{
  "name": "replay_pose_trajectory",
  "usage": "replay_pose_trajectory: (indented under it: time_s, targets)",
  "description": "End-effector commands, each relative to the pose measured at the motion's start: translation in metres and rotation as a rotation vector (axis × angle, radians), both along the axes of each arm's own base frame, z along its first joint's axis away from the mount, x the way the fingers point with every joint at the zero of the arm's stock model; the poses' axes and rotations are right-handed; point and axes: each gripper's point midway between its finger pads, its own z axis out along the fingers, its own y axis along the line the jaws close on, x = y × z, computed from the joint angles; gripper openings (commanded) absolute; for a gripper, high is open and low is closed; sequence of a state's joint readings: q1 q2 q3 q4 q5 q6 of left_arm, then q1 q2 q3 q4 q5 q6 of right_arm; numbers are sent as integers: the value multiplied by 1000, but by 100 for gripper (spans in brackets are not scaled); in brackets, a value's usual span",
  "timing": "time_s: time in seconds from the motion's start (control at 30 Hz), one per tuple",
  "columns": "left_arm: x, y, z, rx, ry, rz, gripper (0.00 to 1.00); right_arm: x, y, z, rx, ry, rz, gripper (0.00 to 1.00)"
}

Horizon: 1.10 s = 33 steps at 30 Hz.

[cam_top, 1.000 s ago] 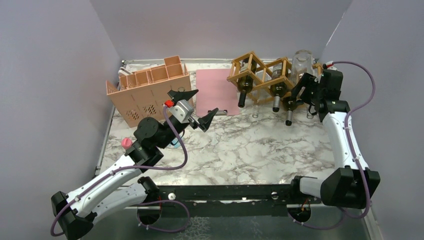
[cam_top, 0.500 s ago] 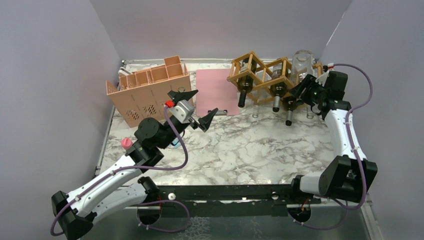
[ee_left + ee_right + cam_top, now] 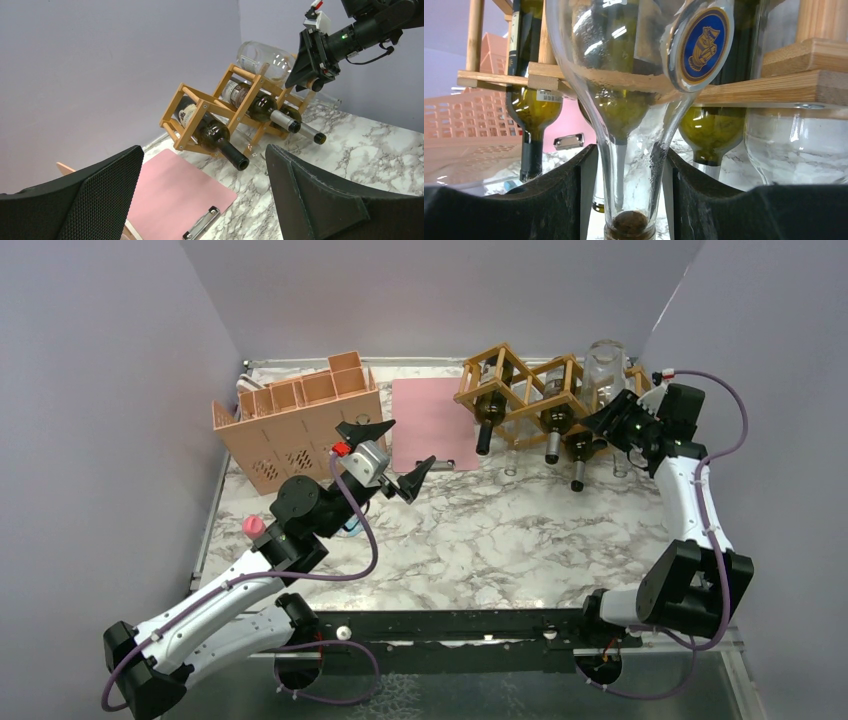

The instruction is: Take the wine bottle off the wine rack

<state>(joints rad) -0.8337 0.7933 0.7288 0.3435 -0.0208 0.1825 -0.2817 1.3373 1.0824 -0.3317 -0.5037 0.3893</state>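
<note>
right wrist view: the right gripper [image 3: 630, 200] has 1 finger on each side of the neck of the clear wine bottle [image 3: 624, 75]. the pads sit just beside the glass and may be touching it. i cannot tell whether they are clamped on it or only bracketing it.

location of the task item: the clear wine bottle lies on the upper tier of the wine rack [image 3: 505, 375], at its right end, with the neck slanting down toward the front. 3 dark bottles [image 3: 215, 135] fill other cells, necks also forward.

left gripper [image 3: 413, 442]: fingers spread wide, holding nothing, raised over the table near the pink clipboard [image 3: 432, 425] and well apart from the rack.

status, as i judge it:
- alignment on the neck: done.
- grasp: unconfirmed.
- extraction: not yet done. the bottle's body rests on the wooden sticks.
- placement off the rack: not yet done.

remaining work, in my estimate: confirm a firm hold on the neck, draw the bottle out along its own axis, and set it down on the marble table [image 3: 520, 530].
</note>
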Motion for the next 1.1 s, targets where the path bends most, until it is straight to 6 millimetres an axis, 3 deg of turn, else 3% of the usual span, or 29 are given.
replay_pose_trajectory:
  time_s: [0.0, 0.33, 0.43, 0.6, 1.07]
  targets:
    - [1, 2, 2, -13, -13, 17, 99, 6, 4, 3, 63, -39, 37, 50]
    - [2, -2, -1, -8, -6, 5, 99, 6, 3, -5, 125, -34, 47, 49]
    - [2, -3, -2, -3, -1, 4, 99, 5, 1, -5, 128, -37, 47, 45]
    - [2, -4, -2, -4, -1, -2, 99, 4, 1, -1, 137, -58, 52, 37]
    - [0, -4, 0, -10, -1, -8, 99, -5, 21, 29, 269, -201, 100, 31]
